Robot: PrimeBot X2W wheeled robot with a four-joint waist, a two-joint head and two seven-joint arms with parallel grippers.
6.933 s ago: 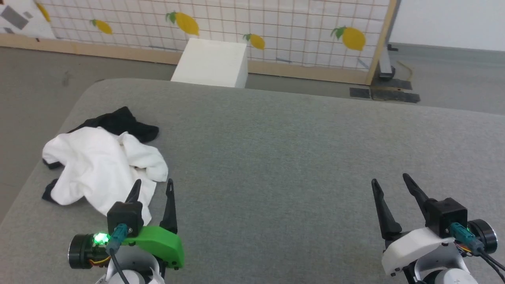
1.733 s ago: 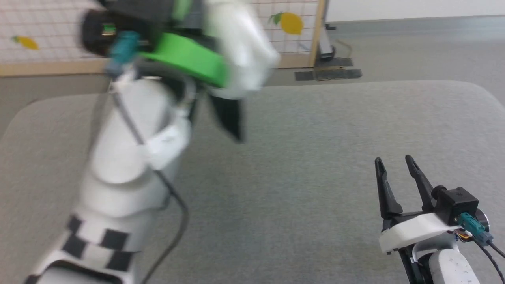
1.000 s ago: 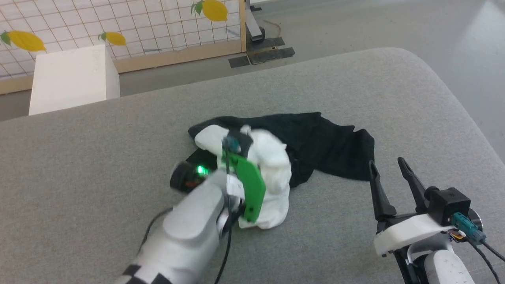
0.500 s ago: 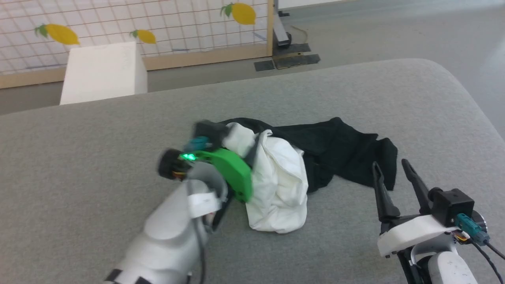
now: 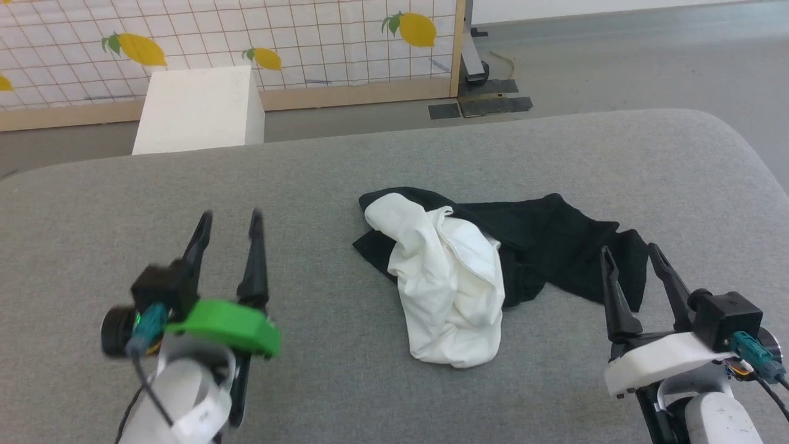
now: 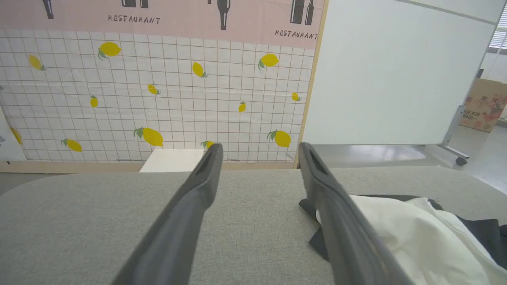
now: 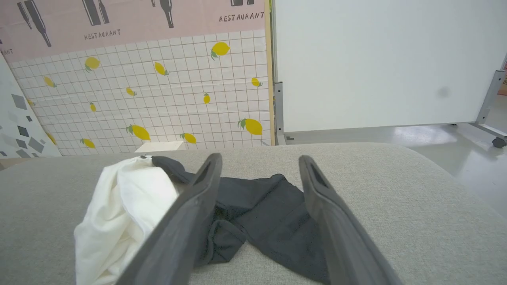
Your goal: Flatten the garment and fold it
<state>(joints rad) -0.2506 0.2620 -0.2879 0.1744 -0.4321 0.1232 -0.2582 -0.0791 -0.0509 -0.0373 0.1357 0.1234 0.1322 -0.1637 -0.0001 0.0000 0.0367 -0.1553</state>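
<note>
Head view: a crumpled shirt (image 5: 453, 290), white bunched over black, lies mid-frame on a grey padded surface (image 5: 345, 166). The left gripper (image 5: 230, 216) at lower left and the right gripper (image 5: 629, 250) at lower right both stand spread and empty, the right one nearest the black cloth.

Left pincer (image 5: 229, 217) low left, fingers spread, empty. Right pincer (image 5: 633, 253) low right, likewise spread, empty.
</note>
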